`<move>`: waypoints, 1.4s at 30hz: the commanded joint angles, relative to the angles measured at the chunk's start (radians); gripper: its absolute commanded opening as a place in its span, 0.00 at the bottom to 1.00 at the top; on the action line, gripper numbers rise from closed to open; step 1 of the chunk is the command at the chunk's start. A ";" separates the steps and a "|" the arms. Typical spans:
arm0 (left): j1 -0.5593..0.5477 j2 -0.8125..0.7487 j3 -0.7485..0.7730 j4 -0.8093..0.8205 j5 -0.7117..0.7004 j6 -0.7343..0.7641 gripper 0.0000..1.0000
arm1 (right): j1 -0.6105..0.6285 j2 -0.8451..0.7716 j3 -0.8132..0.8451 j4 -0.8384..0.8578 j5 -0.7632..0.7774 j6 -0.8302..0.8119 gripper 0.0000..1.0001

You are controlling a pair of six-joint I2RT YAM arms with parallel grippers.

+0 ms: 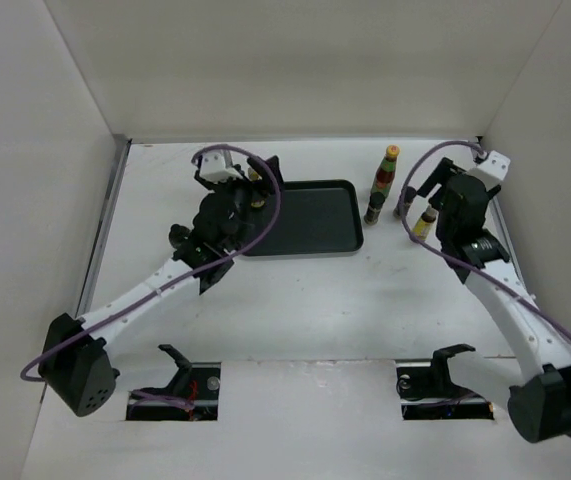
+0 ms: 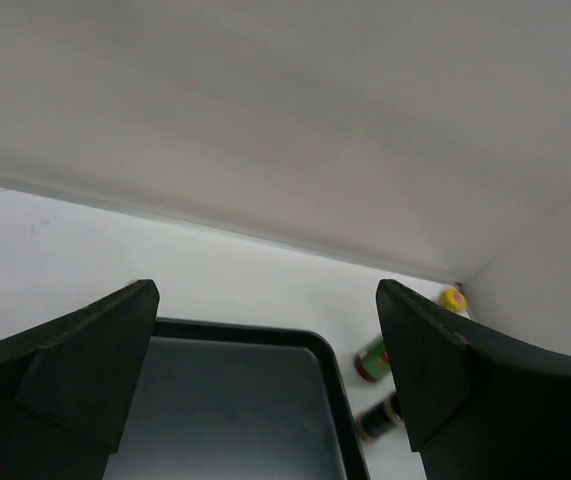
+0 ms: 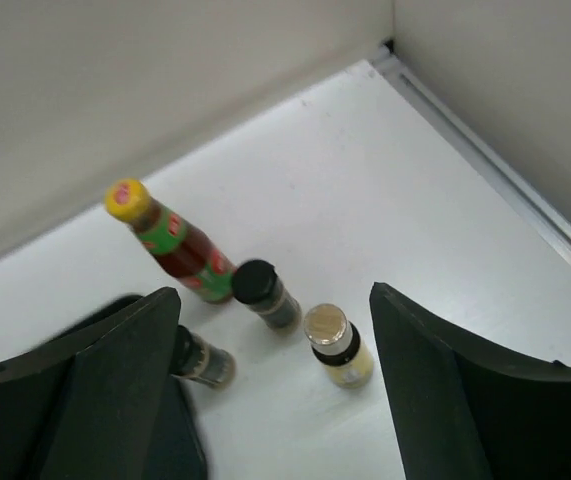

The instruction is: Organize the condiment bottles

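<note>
plain white table [image 1: 295, 310], flat black rectangular tray [image 1: 315, 222] on it, tall red sauce bottle [image 1: 388, 168], dark black-capped bottle [image 1: 374, 207], little yellow-labelled bottle [image 1: 423, 222] standing beside the tray

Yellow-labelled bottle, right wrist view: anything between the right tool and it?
Nothing visible. The yellow-labelled bottle stands just ahead of the open right tool, with no object in front of it. The black-capped bottle sits to its left and further off, beyond it rather than in the way.

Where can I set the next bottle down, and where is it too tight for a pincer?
Free: the right half of the black tray and the bare table in front of it. Crowded: right of the tray, where the red bottle, a dark bottle and a yellow-labelled bottle stand close together by the right arm.
</note>
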 commanded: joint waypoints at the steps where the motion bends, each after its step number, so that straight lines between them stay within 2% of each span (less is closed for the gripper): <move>1: -0.076 -0.035 -0.137 0.072 0.006 -0.022 0.91 | -0.012 0.106 0.053 -0.103 0.023 -0.031 0.84; 12: -0.344 -0.236 -0.578 0.185 -0.066 -0.119 0.91 | -0.065 0.292 0.066 -0.053 -0.003 -0.011 0.74; 16: -0.421 -0.307 -0.644 0.185 -0.150 -0.130 0.91 | -0.088 0.335 0.075 -0.046 -0.046 -0.009 0.66; 20: -0.458 -0.339 -0.647 0.181 -0.156 -0.127 0.92 | -0.099 0.360 0.073 -0.039 -0.090 0.006 0.62; 26: -0.459 -0.311 -0.631 0.187 -0.150 -0.122 0.92 | -0.113 0.400 0.085 -0.033 -0.104 0.009 0.53; 30: -0.439 -0.313 -0.628 0.182 -0.149 -0.112 0.93 | -0.122 0.403 0.078 -0.022 -0.093 0.020 0.34; 32: -0.407 -0.331 -0.612 0.171 -0.135 -0.092 0.93 | -0.116 0.354 0.053 -0.002 -0.069 0.026 0.29; 37: -0.352 -0.373 -0.550 0.165 -0.060 -0.058 0.93 | -0.062 0.133 0.000 -0.004 0.074 -0.002 0.27; 42: -0.304 -0.388 -0.524 0.162 -0.033 -0.055 0.93 | 0.060 -0.028 0.082 -0.071 0.158 -0.071 0.27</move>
